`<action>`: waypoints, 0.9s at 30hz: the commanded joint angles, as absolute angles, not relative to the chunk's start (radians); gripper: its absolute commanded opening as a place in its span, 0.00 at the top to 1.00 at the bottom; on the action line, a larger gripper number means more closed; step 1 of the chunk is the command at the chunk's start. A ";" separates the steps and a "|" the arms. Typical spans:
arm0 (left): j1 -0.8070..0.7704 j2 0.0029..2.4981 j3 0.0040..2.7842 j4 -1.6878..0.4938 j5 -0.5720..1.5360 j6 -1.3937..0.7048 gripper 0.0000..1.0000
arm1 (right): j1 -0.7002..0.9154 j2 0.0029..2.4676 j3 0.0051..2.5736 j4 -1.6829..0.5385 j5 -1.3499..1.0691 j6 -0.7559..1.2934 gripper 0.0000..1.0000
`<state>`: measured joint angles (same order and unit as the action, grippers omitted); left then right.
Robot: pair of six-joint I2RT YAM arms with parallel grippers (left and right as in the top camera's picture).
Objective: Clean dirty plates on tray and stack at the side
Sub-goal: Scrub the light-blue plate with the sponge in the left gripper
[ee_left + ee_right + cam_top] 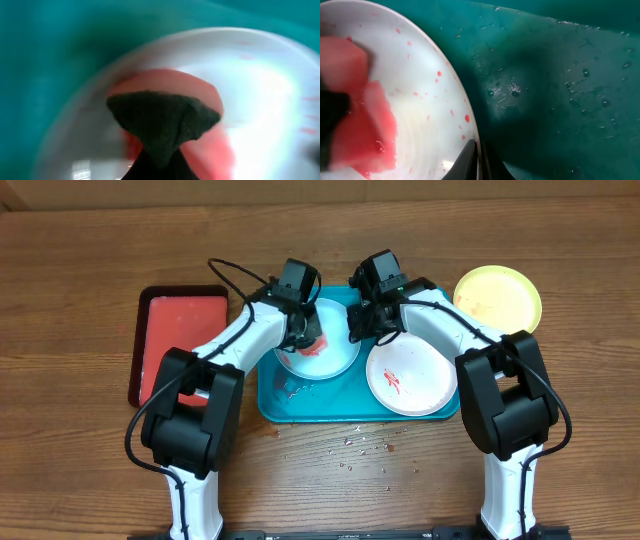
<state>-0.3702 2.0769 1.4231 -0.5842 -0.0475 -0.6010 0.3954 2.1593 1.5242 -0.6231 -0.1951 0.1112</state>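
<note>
Light blue plate (338,358) sits far-left on the tray (300,410), mid-scrub. The white plate (410,376) on the tray's right is smeared red, the yellow plate (497,297) lies off-tray, far right — nothing stacked. Scrubbing, the left gripper (308,334) pinches a red sponge (314,346); the right gripper (357,331) seems clamped on the blue rim.

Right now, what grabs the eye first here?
Both arms meet over the blue plate in the tray's left half: the left gripper presses a red sponge on it, the right gripper pinches its rim. A red-smeared white plate lies beside; a yellow plate sits off-tray, far right.
</note>
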 commanded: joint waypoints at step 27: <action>-0.391 2.202 1.586 -0.760 0.081 -0.531 0.96 | 0.398 2.176 1.510 -0.621 -0.177 0.107 0.95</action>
<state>-0.3775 2.1635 1.6012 -0.7448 0.1219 -0.5468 0.4019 2.1593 1.5242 -0.6189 -0.2050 0.1116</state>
